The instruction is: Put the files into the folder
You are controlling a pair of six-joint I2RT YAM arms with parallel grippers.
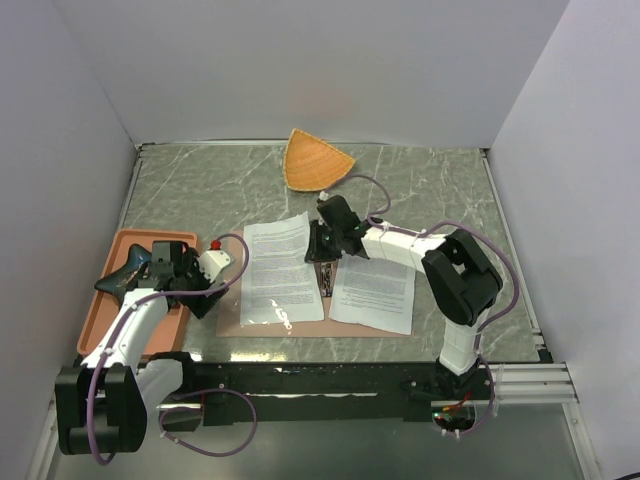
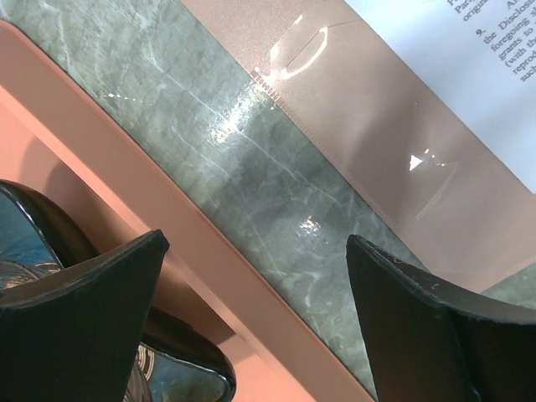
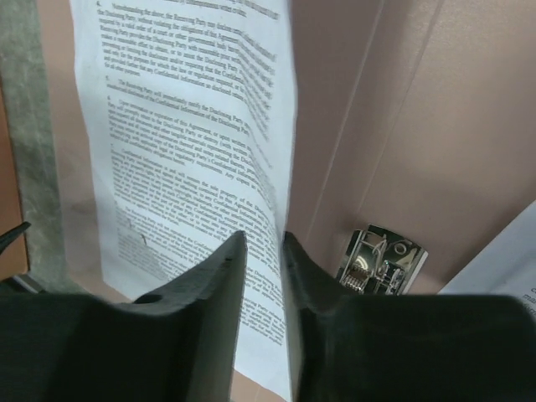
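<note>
Paper sheet [image 3: 193,167], left of frame, looks thin and floppy, likely best pinched at its edge; right gripper [image 3: 264,239] jaws nearly together there (grip unclear), left gripper [image 2: 255,243] wide apart.

Top cam high at the near side, tilted down – whole table [image 1: 430,190]. Wrist cams close, facing down: left at folder [image 2: 368,117] edge, right mid-folder. Folder shared by all.

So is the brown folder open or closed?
Open. The folder lies spread flat, its metal clip showing in the middle, with paper sheets on both halves.
</note>
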